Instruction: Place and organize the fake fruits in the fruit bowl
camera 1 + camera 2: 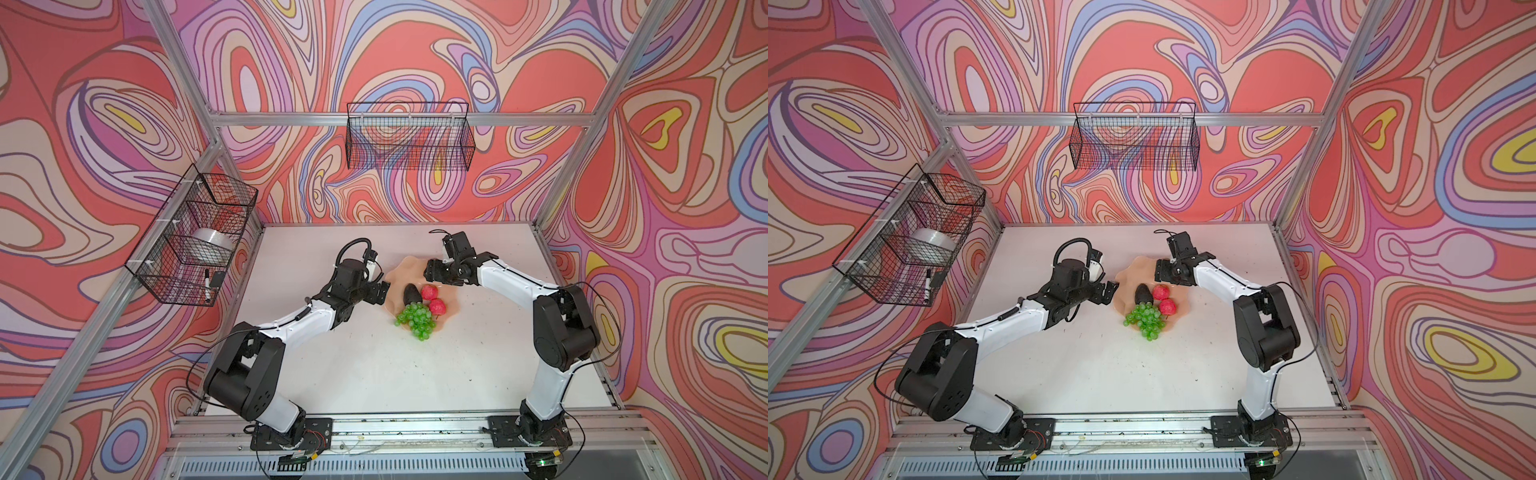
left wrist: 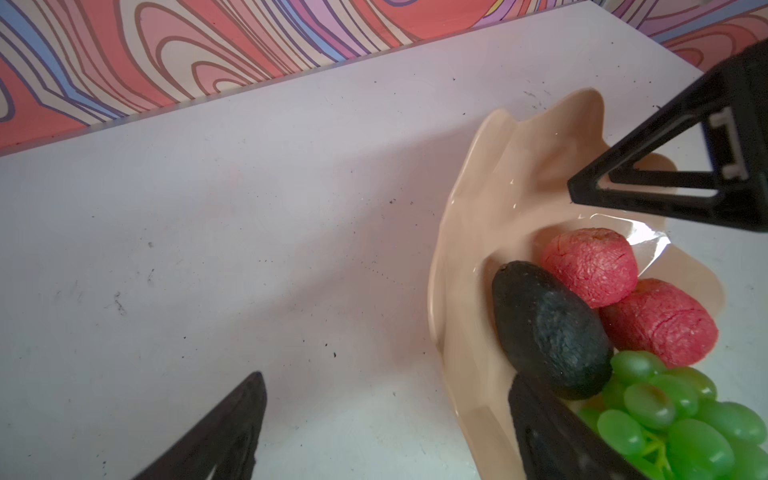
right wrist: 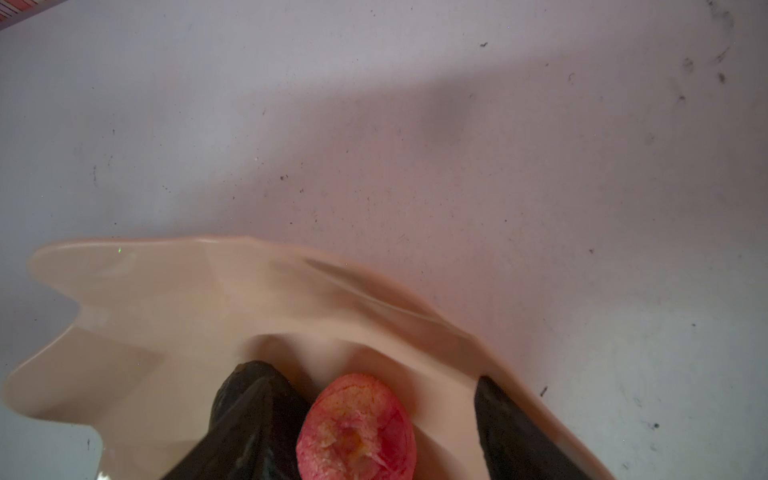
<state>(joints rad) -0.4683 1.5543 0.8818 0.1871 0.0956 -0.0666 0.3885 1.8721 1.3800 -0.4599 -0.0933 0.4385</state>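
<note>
While its jaws stand wide apart with nothing between them, the left gripper (image 1: pixel 383 289) hangs low just outside the rim of the fruit bowl (image 1: pixel 405 269), pointing in toward it. Just past one fingertip (image 2: pixel 536 415) lies the avocado (image 1: pixel 411 294), inside the bowl; whether that finger touches it I cannot tell. Beyond the avocado sit a red apple (image 1: pixel 430 292) and a second red apple (image 1: pixel 437 307), touching each other. Beside them are the grapes (image 1: pixel 415 319), which spill over the bowl's rim onto the white table (image 1: pixel 374 374). Behind this gripper the white forearm runs straight back to a bent elbow, and the upper link folds down to a base on the front rail (image 1: pixel 415 428).

The right gripper (image 1: pixel 430 273) is open too — fingers parted, holding nothing — and hovers over the opposite side of the bowl, tilted downward. In the right wrist view the first red apple lies below it, between the two fingers (image 3: pixel 511 428), with a clear gap to one of them; the avocado's end shows behind the other. From this gripper the wrist bends into a white forearm that reaches back outward to a bent elbow, and the upper link descends to its own base on the rail.
</note>
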